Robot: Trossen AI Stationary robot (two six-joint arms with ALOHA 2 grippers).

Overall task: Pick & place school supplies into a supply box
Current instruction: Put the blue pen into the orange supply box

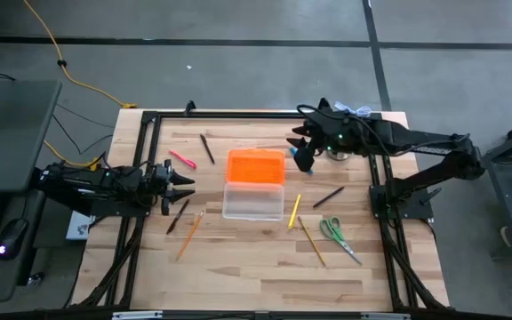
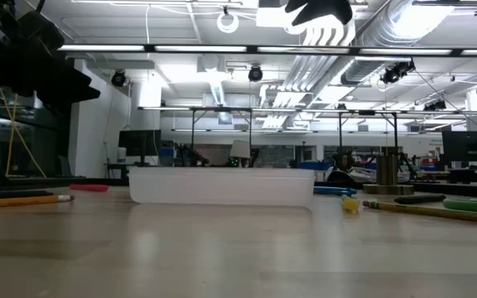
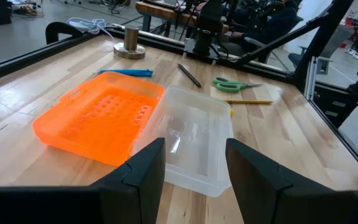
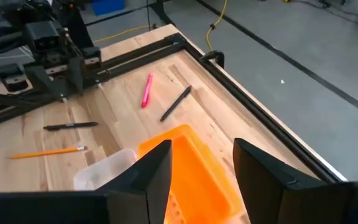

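High view. I see the supply box (image 1: 254, 203) at table centre, clear tray empty as far as I can tell, its orange lid (image 1: 256, 166) folded open at 12 o'clock of the tray. Nothing is packed yet; all supplies remain on the wood. At 8 to 10 o'clock of the box: pink pen (image 1: 182, 159), a black pen (image 1: 207, 148), another black pen (image 1: 178, 216) and a wooden pencil (image 1: 189, 234). At 3 to 5 o'clock: yellow pencil (image 1: 295, 211), a dark pen (image 1: 328, 196), a second wooden pencil (image 1: 311, 241) and green-handled scissors (image 1: 337, 235). The left gripper (image 1: 185, 184) waits at 9 o'clock of the box. The right gripper (image 1: 302, 153) hovers just past the lid's 2 o'clock corner, near a silver metal object (image 1: 338, 155).

Low view. The tray (image 2: 222, 186) sits flat and looks empty; pencils lie on either side.

Left wrist view. The fingers (image 3: 146, 167) stand part open with nothing between them, aimed at the open tray (image 3: 194, 140).

Right wrist view. The fingers (image 4: 151, 171) are part open and empty, above the orange lid (image 4: 197, 165); they touch nothing.

My judgement: 0 items done, all left to pick.
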